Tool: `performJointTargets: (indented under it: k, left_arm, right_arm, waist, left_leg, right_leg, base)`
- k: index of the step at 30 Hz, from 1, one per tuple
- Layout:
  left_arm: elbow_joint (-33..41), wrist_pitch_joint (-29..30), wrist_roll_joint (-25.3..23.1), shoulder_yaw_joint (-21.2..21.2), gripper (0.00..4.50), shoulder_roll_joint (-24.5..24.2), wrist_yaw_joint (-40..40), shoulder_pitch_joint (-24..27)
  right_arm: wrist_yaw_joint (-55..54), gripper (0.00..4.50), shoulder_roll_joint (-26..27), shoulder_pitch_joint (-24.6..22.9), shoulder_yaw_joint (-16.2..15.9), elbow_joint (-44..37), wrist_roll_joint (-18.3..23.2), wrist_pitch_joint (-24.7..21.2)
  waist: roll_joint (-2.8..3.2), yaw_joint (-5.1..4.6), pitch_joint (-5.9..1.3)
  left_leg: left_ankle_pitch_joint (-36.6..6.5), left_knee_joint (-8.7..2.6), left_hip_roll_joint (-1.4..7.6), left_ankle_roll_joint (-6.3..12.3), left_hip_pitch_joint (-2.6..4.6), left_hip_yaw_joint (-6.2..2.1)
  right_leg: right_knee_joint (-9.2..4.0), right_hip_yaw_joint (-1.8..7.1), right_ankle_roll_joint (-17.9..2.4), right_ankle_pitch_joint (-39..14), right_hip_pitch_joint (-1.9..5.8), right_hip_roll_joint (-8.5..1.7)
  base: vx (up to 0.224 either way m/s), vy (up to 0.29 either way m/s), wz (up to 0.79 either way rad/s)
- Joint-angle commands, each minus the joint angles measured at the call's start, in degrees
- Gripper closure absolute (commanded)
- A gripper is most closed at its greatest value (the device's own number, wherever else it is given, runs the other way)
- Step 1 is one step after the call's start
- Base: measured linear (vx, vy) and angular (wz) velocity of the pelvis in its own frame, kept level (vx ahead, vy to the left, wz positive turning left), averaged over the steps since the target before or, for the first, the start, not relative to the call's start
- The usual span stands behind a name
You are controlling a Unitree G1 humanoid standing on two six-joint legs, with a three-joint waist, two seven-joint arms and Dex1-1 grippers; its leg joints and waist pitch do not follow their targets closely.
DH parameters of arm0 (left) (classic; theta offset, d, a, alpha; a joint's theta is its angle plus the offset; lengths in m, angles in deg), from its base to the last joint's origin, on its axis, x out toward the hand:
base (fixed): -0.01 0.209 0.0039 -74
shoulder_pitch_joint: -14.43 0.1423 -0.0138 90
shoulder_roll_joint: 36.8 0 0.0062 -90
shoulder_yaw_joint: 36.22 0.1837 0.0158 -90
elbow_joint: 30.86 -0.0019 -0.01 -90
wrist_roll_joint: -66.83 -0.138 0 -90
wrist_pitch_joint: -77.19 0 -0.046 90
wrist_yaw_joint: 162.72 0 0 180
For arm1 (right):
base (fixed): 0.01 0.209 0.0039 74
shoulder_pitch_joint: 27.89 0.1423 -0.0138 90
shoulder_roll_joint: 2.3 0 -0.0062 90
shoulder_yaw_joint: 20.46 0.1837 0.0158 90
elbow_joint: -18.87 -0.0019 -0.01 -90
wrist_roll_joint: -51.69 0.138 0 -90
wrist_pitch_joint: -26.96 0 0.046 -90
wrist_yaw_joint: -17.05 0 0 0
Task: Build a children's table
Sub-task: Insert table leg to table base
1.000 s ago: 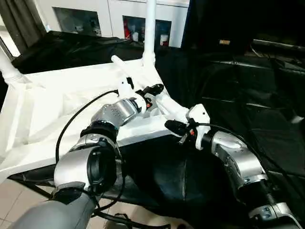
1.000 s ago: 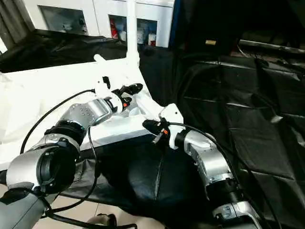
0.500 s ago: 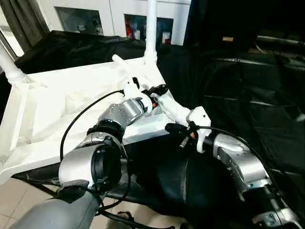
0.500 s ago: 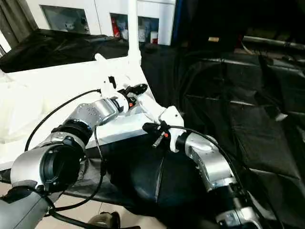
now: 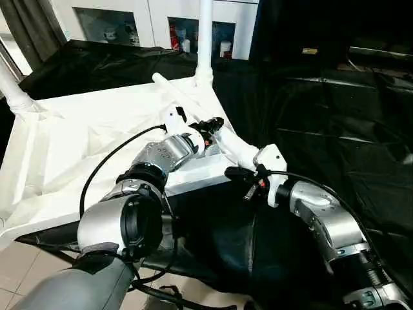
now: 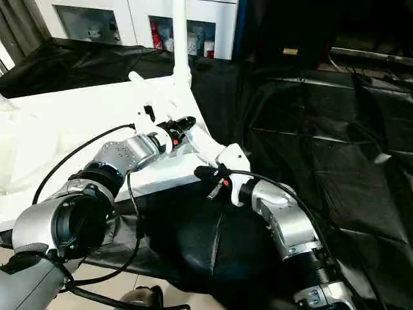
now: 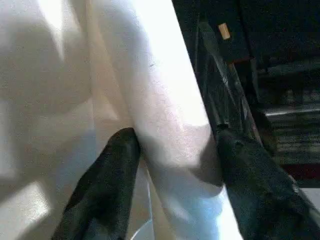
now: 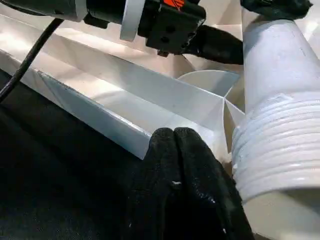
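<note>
Children's table top, a large white plastic rectangle with its ribbed underside up, lies on black sheeting. Three white tapered tube legs are counted: two stand upright in the far corner sockets, one at the far right and one at the far left. The third leg lies slanted over the near right corner, long axis running from the far side down toward the robot. The left wrist view shows the left pincer with a finger on each side of this leg. The right wrist view shows the leg's threaded end beside the clenched, empty right pincer.
</note>
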Motion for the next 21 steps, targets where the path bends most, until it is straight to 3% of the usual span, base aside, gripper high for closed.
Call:
performJointTargets:
  k: [1, 9, 10, 12, 16, 19, 21]
  left_arm:
    - [-1.35, 0.39, 0.24, -0.60, 2.22, 0.32, -0.06, -0.50]
    - [-0.22, -0.75, -1.12, 1.30, 2.38, -0.71, 3.83, -1.26]
    - [1.17, -1.58, -3.61, 4.46, 2.39, -1.38, 8.04, -1.60]
    - [2.16, -2.14, -5.02, 6.31, 2.41, -1.69, 10.84, -1.81]
    - [5.50, -1.31, -6.55, 9.74, 2.44, -2.74, 16.12, -2.04]
    - [8.39, -0.78, -7.86, 12.45, 2.51, -3.44, 19.42, -1.64]
    - [12.55, 0.74, -8.93, 15.83, 2.51, -4.36, 23.54, -0.64]
  right_arm:
    - [-0.53, 4.50, -0.74, 0.14, 0.96, -1.81, 0.09, -0.71]
    - [-0.81, 4.50, -2.29, -0.45, 4.56, -4.31, 2.79, -2.52]
    - [-0.80, 4.50, -3.37, -0.81, 6.65, -5.45, 4.43, -3.69]
    - [-0.80, 4.50, -3.93, -0.89, 8.17, -6.14, 5.82, -4.72]
    - [0.69, 4.50, -4.78, -0.22, 13.24, -9.02, 12.69, -9.68]
    - [4.99, 4.16, -5.80, 0.58, 17.40, -11.68, 22.18, -15.66]
    - [7.86, 4.10, -7.38, 2.12, 20.85, -13.29, 30.78, -22.20]
  waist:
    - [-0.14, -0.54, -4.23]
    - [-0.16, -0.12, -5.22]
    - [-0.10, -0.10, -5.24]
    - [-0.51, 0.19, -5.66]
    - [-0.81, 0.43, -5.89]
    - [-1.18, 0.68, -6.04]
    - [-1.11, 0.92, -6.02]
  left_leg:
    - [-13.75, -3.57, 2.29, 3.41, 1.66, -1.21]
    - [-9.95, -2.84, 2.14, 4.77, 1.68, -1.07]
    - [-9.70, -2.85, 2.20, 4.80, 1.63, -1.12]
    - [-8.71, -2.68, 2.36, 5.44, 1.82, -1.05]
    - [-6.95, -2.30, 2.31, 6.38, 1.65, -0.95]
    - [-6.00, -1.93, 2.21, 7.77, 1.46, -0.81]
    - [-6.07, -1.79, 2.30, 7.79, 1.42, -0.77]
  right_leg:
    - [-3.03, 1.45, -14.04, -4.35, 3.02, -2.31]
    - [-2.31, 1.30, -16.06, 1.17, 3.57, -2.45]
    - [-2.19, 1.27, -16.14, 1.31, 3.62, -2.47]
    - [-2.12, 1.28, -16.48, 0.75, 3.72, -2.60]
    - [-1.68, 1.29, -17.74, 1.81, 3.94, -2.78]
    - [-1.43, 1.21, -18.14, 2.10, 4.19, -2.79]
    - [-1.28, 1.21, -18.48, 0.92, 4.11, -2.69]
  base:
    - [0.000, 0.000, 0.00]
    - [0.000, 0.000, 0.00]
    - [0.000, 0.000, 0.00]
    - [0.000, 0.000, 0.00]
    - [0.000, 0.000, 0.00]
    - [0.000, 0.000, 0.00]
    - [0.000, 0.000, 0.00]
